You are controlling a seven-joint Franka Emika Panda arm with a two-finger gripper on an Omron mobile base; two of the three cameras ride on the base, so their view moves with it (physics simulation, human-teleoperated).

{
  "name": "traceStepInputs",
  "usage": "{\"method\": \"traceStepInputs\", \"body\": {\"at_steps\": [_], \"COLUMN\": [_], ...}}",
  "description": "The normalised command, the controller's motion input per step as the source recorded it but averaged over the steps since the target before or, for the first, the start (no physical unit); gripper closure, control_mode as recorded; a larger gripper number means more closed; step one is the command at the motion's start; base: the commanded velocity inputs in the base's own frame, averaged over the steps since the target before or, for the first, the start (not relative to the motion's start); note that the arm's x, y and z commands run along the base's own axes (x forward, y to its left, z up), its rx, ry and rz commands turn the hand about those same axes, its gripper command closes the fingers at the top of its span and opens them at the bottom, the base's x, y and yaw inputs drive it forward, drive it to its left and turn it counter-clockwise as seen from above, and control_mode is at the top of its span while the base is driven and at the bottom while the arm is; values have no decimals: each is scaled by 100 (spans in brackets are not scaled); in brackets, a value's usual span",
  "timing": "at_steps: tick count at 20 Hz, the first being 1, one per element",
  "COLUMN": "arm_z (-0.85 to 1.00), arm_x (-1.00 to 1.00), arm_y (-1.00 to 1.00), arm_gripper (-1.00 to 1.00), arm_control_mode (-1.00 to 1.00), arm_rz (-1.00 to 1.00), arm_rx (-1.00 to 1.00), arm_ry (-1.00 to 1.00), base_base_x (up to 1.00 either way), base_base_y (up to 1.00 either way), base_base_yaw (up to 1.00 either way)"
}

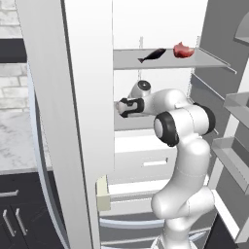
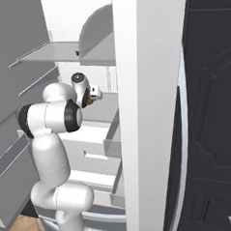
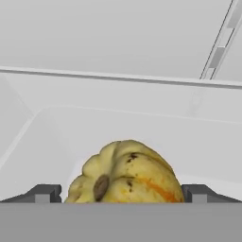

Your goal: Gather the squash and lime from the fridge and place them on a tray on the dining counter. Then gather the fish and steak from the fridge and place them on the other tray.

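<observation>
step: reaching for squash (image 3: 125,172), bottom centre of hand view, on fridge (image 1: 146,29) shelf
fingers: spread wide either side of squash, not pinching yet (image 3: 122,194)
fish (image 1: 152,55) + steak (image 1: 183,50): upper shelf, top centre
progress: early, nothing looks delivered

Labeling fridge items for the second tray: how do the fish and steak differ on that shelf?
The fish is slim, dark grey and elongated with pointed ends; the steak is a compact red-pink chunk. The fish lies left and nearer the shelf's front edge; the steak sits right, a bit further back. The fish lies low and angled across the shelf; the steak stands taller. Both rest apart on the same upper fridge shelf, above the arm, untouched.
</observation>
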Motion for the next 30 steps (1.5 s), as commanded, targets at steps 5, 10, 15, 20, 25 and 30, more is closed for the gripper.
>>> {"method": "traceStepInputs", "body": {"at_steps": [5, 10, 15, 20, 25, 30], "arm_z": [-23, -33, -22, 4, 46, 59], "arm_x": [4, 0, -5, -56, -82, -96], "arm_y": [2, 13, 4, 2, 0, -3], "arm_gripper": [-100, 100, 100, 100, 100, 100], "arm_control_mode": [-100, -100, -100, -100, -100, -100], "arm_rz": [0, 0, 0, 0, 0, -1], "arm_rx": [0, -1, 0, 0, 0, 2], "arm_ry": [3, 7, 1, -10, -11, -5], "base_base_x": [0, 0, 0, 0, 0, 0], "base_base_y": [0, 0, 0, 0, 0, 0], "base_base_yaw": [0, 0, 0, 0, 0, 0]}}
